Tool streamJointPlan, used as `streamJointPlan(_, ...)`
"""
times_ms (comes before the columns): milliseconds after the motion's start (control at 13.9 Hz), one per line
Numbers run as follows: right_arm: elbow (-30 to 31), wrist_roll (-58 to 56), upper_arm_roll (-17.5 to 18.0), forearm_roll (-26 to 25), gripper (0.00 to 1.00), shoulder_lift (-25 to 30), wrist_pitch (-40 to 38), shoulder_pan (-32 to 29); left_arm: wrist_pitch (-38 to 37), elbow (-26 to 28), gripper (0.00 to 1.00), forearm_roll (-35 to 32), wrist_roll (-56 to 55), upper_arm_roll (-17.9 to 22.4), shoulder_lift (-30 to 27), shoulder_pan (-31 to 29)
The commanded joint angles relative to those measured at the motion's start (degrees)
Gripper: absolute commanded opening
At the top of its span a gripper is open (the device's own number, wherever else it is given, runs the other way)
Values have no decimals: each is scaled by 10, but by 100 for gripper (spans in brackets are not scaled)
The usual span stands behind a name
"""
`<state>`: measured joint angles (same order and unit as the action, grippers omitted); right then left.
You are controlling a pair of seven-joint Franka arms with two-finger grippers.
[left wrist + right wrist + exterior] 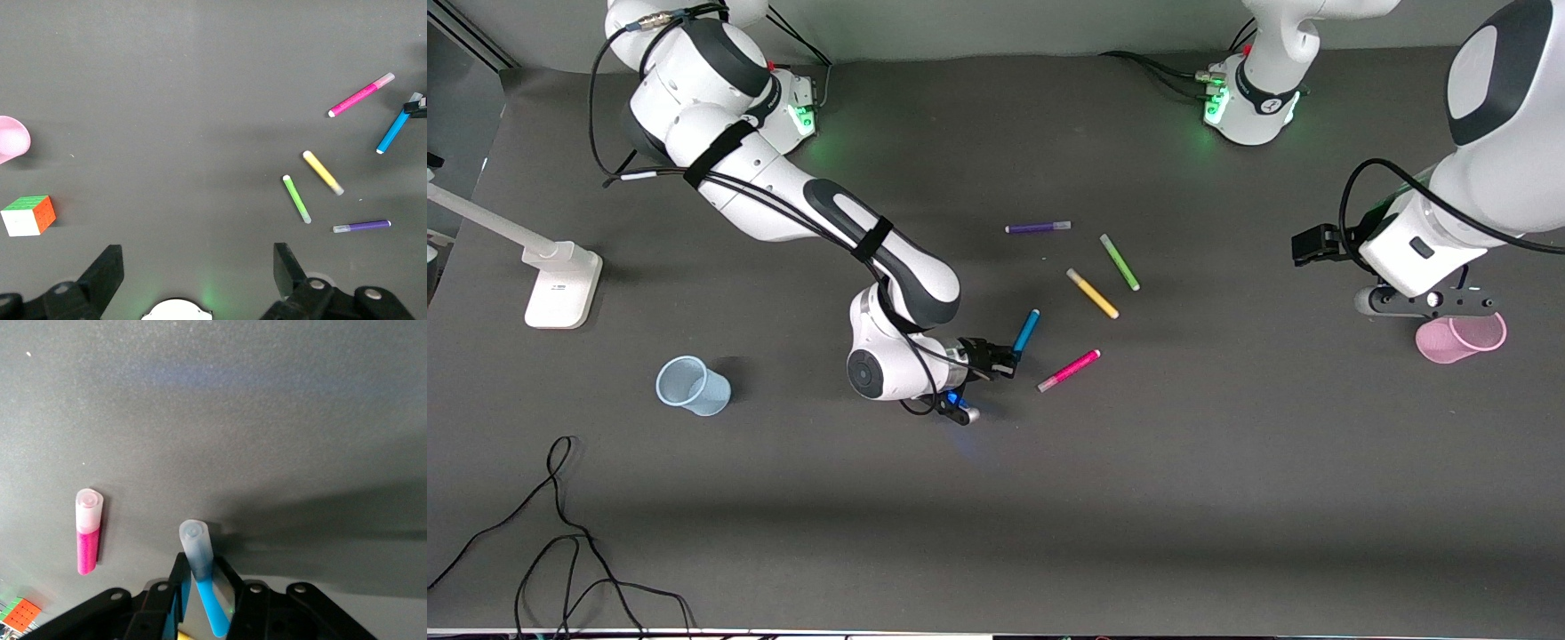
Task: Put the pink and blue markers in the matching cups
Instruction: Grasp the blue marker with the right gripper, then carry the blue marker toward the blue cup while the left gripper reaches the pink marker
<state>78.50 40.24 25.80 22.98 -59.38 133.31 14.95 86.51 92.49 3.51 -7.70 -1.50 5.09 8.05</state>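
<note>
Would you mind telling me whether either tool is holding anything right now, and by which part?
The right tool grips the blue marker just below its light-blue cap. The left tool, open over the pink cup, holds nothing.

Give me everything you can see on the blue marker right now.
The blue marker is a short slim pen, bright blue barrel with a paler translucent cap. The right gripper is shut on it near the cap end, one of its fingers pressed to each side. It slants, with the cap toward the gripper and the barrel running toward the yellow marker. The pink marker lies beside it, apart. Whether it has left the table is unclear.
</note>
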Motion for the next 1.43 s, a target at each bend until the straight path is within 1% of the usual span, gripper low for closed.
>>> streamJointPlan(0,-11,9,-3,4,9,0,5,6,-2,0,100,0,0,1,-3,-1)
streamJointPlan(215,-7,9,-3,1,9,10,1,6,1,0,100,1,0,1,-3,-1)
streamJointPlan(287,-5,10,-3,-6,8,16,-4,6,2,-1,100,1,0,1,-3,0)
streamJointPlan(430,-5,10,-7,-25,6,37,-45,2,15,-1,100,2,0,0,-3,8)
streamJointPlan(502,-5,10,-14,-31,6,51,-71,-1,29,-1,100,2,2,-2,0,13)
streamJointPlan(646,-5,10,-32,-33,6,80,-111,-1,65,-1,100,-3,21,-24,9,29)
streamJointPlan(717,-5,10,-41,-38,6,92,-130,-1,100,0,100,-6,41,-35,17,35)
streamJointPlan(789,-5,10,-47,-55,6,104,-148,-1,135,0,100,-4,74,-39,27,37)
streamJointPlan(932,10,9,-75,-100,6,144,-175,-1,173,0,100,2,139,-40,45,37)
streamJointPlan(1076,19,-8,-110,-142,6,187,-204,-10,188,1,100,-9,201,-43,50,40)
streamJointPlan(1148,20,-27,-122,-156,6,208,-217,-13,203,2,100,-10,236,-46,60,50)
streamJointPlan(1291,20,-79,-165,-183,6,243,-228,-13,228,3,100,-11,276,-46,99,64)
streamJointPlan(1363,20,-116,-187,-183,6,260,-228,-13,246,3,100,-8,277,-47,126,76)
